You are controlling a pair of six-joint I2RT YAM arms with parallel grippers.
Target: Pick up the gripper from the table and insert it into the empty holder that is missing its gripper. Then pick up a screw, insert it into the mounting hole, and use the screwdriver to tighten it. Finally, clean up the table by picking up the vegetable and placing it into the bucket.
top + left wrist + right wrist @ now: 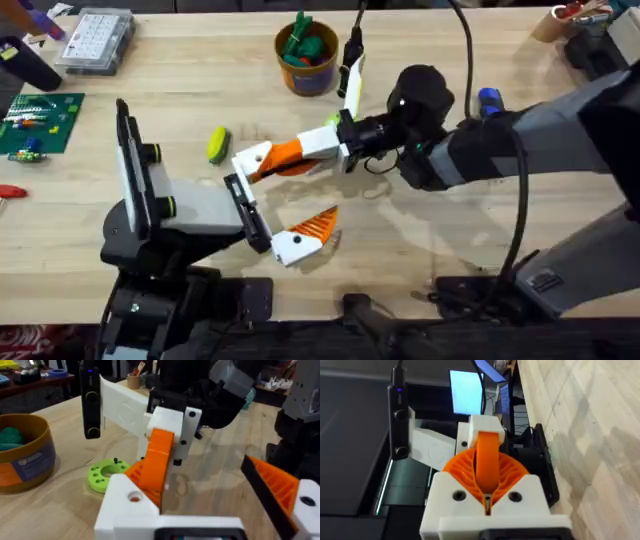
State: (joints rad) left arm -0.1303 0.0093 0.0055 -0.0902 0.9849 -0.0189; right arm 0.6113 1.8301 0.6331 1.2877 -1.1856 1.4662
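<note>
Spanning the overhead view, the pale wooden worktop (200, 90) carries everything; the dark right arm (520, 140) reaches in from the right across the middle, and the grey-white left arm (190, 205) lies low at the near left; a clear parts box (98, 40) and a green circuit board (40, 120) sit at the far left; the bucket (308, 80), tan-orange with a blue band, stands at the far centre with green toys inside; the holder (248, 215), a narrow black plate, fronts the left arm, and the left tool (290, 195) stands spread, one orange ribbed finger mounted at the plate's near end; the right tool (268, 160) has its long orange jaws pressed together on the gripper (250, 160), which hangs at the plate's far end, touching it; whether it is seated there I cannot tell; the vegetable (218, 143), yellow and green, lies on the wood just beyond the gripper, well apart from the bucket.
</note>
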